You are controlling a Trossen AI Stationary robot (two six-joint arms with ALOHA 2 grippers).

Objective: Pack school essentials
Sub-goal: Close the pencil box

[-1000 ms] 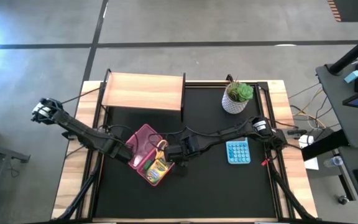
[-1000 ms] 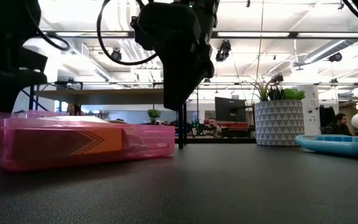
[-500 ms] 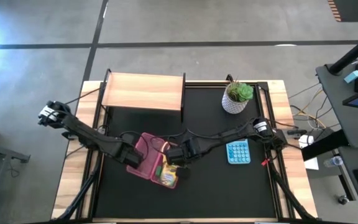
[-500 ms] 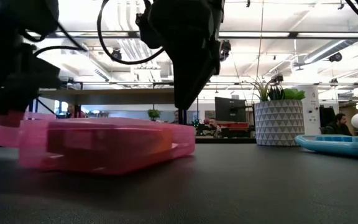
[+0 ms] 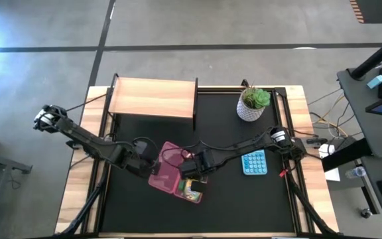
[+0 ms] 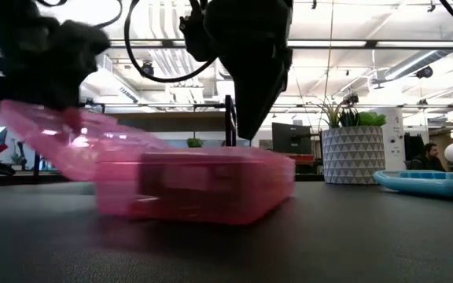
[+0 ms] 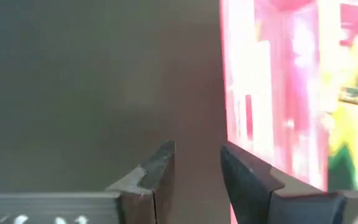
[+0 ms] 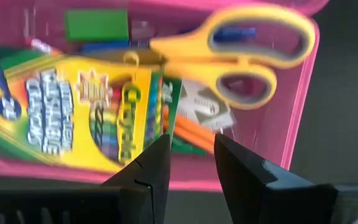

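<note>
From above, a pink case [image 5: 176, 178] lay mid-table, between the left gripper [image 5: 146, 154] and the right gripper [image 5: 197, 174]. At table height its lid [image 6: 69, 134] stood tilted up. The right wrist view showed a Crayola crayon box [image 8: 73, 112], yellow-handled scissors [image 8: 241, 53] and orange pencils [image 8: 194, 138] inside (both grippers' fingers slightly apart, holding nothing visible).

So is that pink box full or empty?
Filled: the pink box holds a crayon box, yellow scissors and orange pencils.

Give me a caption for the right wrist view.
Pink case packed with crayon box, yellow-handled scissors and orange pencils.
</note>
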